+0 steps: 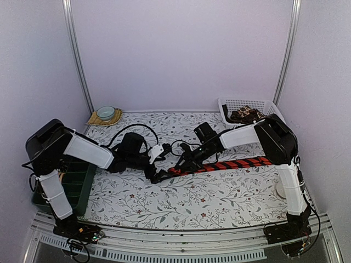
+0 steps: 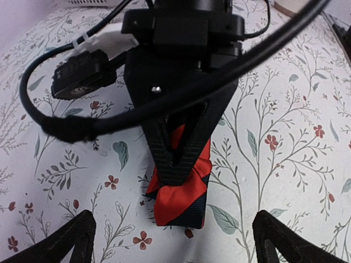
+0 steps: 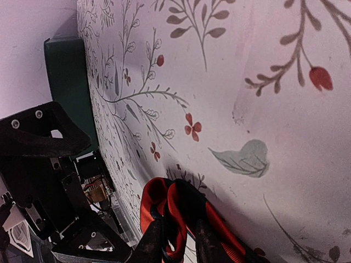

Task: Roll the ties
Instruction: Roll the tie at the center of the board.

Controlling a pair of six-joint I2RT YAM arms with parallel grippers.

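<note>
A red tie with black diagonal stripes (image 1: 230, 163) lies flat across the middle of the table, its left end folded into a small loop (image 2: 181, 203). My right gripper (image 3: 178, 246) is partly open around that fold (image 3: 164, 203), with one finger on each side of the fabric. It reaches in from the right (image 1: 178, 166). My left gripper (image 2: 175, 246) faces it from the left (image 1: 158, 176). Its jaws stand wide open, well apart from the fold on both sides and touching nothing. Brown-patterned ties (image 1: 245, 114) lie coiled in the white basket at the back right.
The white basket (image 1: 230, 104) stands at the back right corner. A dark green bin (image 1: 77, 186) sits at the left edge under my left arm. A small bowl on a woven mat (image 1: 105, 113) is at the back left. Black cables (image 2: 66, 129) loop above the tie.
</note>
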